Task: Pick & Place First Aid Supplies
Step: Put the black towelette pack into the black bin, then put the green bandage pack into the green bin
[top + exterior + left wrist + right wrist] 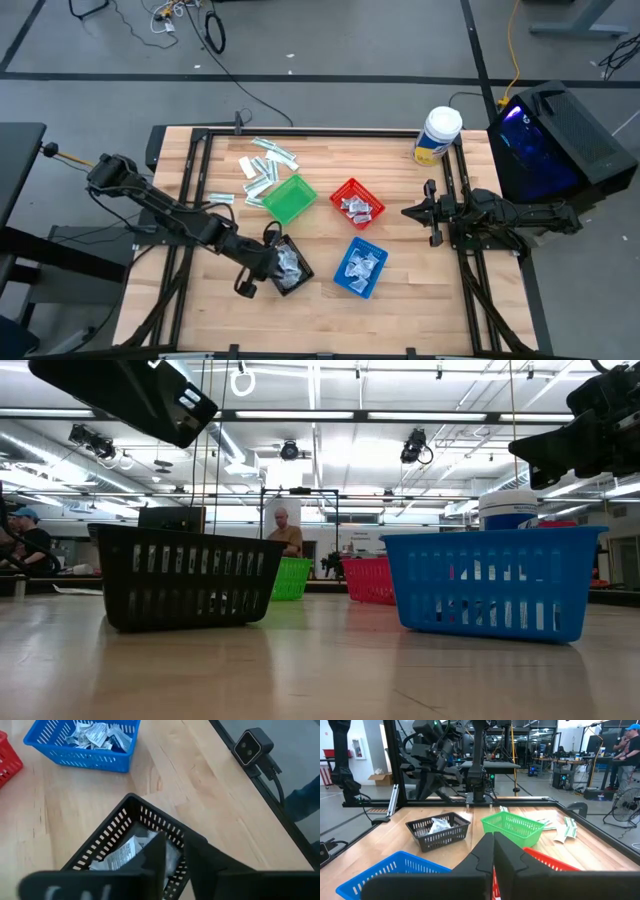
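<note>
Left gripper (268,262) over black basket (292,268), fingers slightly parted, pinching nothing visible; packets (120,855) lying directly below inside; loose strips (262,170) by green basket (288,198), nearer left arm; right gripper (412,212) pressed together, parked right.

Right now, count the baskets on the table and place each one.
4. Green basket mid-table beside the loose strips; red basket to its right; blue basket nearer the front; black basket front-left, under the left pincer. None seems hidden.
</note>
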### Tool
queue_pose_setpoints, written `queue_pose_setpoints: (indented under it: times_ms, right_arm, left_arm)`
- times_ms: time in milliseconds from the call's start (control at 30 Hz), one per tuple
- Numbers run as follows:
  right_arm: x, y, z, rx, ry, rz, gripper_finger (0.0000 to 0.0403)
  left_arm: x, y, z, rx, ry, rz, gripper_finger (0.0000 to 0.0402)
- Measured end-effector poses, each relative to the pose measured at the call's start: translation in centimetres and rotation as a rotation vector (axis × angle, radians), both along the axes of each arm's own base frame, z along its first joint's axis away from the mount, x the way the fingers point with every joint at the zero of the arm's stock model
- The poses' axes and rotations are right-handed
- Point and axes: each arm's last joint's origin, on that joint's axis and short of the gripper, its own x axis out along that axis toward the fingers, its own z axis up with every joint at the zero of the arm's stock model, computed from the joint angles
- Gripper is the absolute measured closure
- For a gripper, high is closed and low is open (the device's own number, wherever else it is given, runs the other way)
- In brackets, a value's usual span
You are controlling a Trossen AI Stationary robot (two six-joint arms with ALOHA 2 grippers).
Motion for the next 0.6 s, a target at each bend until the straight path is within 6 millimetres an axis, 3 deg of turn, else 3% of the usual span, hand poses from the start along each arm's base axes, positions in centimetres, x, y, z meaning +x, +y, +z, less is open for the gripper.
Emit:
queue_pose_setpoints:
  times_ms: [267,600]
  right_arm:
    - [0.0,0.0,0.0,0.0,0.0,0.0,0.039]
    - [0.0,0.0,0.0,0.0,0.0,-0.001,0.039]
  left_arm:
    - [0.1,0.6,0.2,-0.015,0.005,0.036,0.0253]
    - [-0.7,4.7,2.2,-0.018,-0.005,0.208,0.0219]
